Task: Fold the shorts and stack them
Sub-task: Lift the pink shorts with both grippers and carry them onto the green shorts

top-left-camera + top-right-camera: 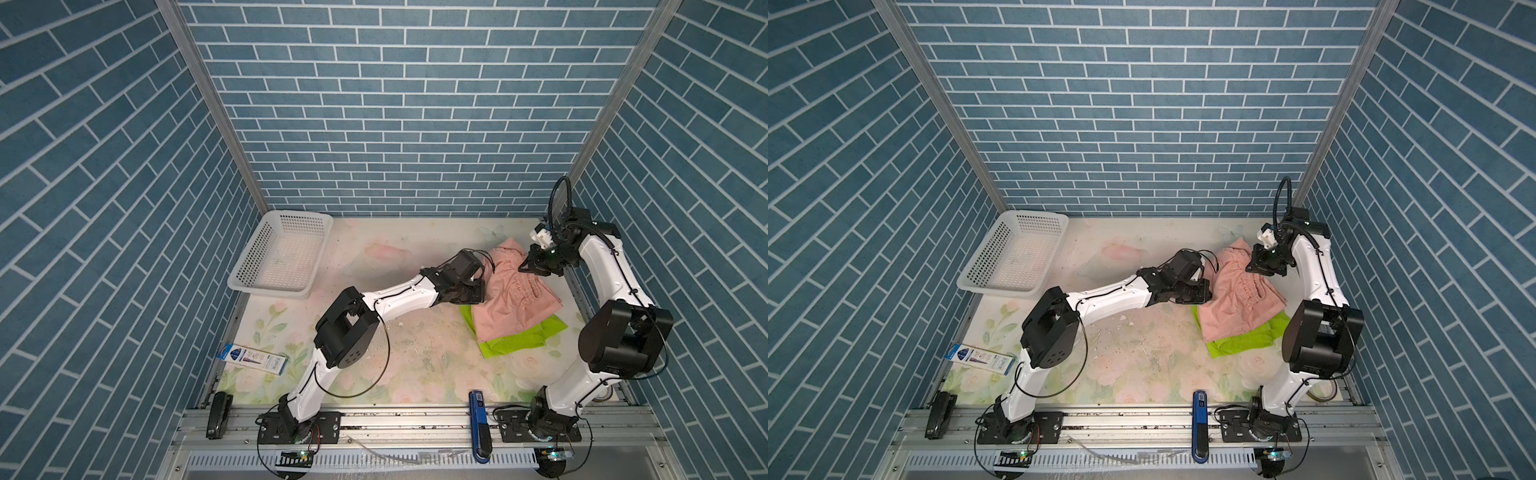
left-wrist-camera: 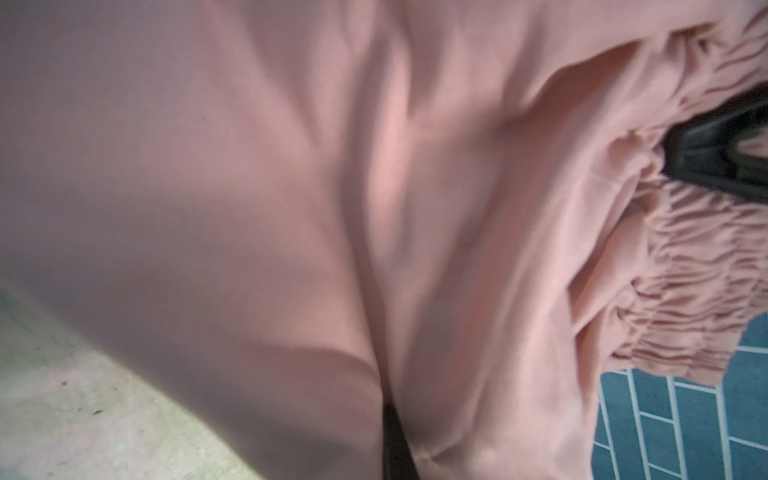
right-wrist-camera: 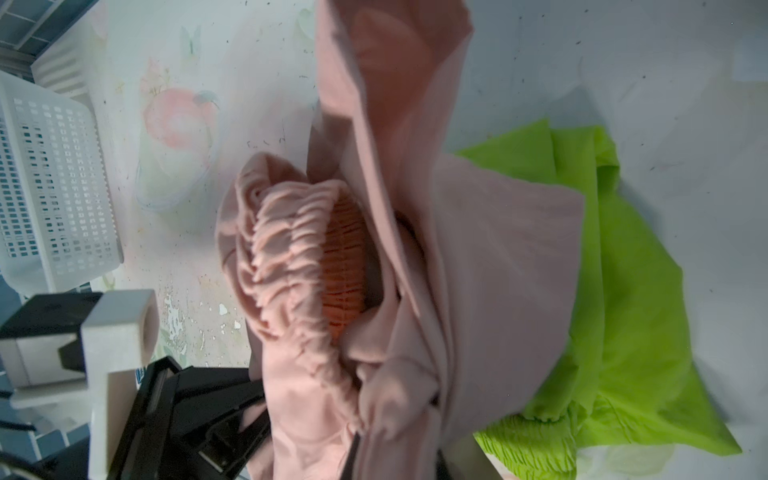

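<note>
While left claw (image 1: 482,297) and right claw (image 1: 525,268) pinch the pink shorts (image 1: 515,309), blue-brick walls (image 1: 395,104) enclose the floral table (image 1: 415,359).

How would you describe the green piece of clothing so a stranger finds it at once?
Look at the flowered table, on its right side, far from the white basket in the back left corner. Two garments lie piled there; the green shorts are the bottom one, sticking out toward the front from under the pink shorts. Only they are neon lime.
</note>
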Robot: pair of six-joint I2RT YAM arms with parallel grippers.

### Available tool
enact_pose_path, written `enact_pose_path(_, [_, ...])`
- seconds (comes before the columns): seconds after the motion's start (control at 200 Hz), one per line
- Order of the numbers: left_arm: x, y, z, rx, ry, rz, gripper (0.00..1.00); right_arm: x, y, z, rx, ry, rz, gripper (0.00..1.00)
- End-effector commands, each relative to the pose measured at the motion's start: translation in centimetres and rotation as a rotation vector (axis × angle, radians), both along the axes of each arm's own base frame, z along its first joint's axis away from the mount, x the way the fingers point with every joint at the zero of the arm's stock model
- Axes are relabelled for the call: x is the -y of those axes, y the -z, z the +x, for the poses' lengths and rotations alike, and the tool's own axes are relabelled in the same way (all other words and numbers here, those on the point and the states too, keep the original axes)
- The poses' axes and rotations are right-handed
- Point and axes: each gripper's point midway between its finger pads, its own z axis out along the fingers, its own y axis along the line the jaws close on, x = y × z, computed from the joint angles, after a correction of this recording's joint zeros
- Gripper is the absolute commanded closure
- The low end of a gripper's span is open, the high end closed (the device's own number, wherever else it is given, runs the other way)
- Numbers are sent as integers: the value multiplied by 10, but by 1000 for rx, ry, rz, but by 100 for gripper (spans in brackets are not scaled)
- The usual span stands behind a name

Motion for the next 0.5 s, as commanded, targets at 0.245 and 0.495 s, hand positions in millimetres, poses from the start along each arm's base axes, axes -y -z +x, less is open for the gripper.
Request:
enact_pose_path(0.245, [-4, 50, -14, -94, 5, 79, 65, 44, 39, 20, -37, 52, -106, 61])
enact_pose_path(0.495, [-35, 22, 19, -2, -53, 72, 1, 50, -1, 28, 96, 136, -147, 35])
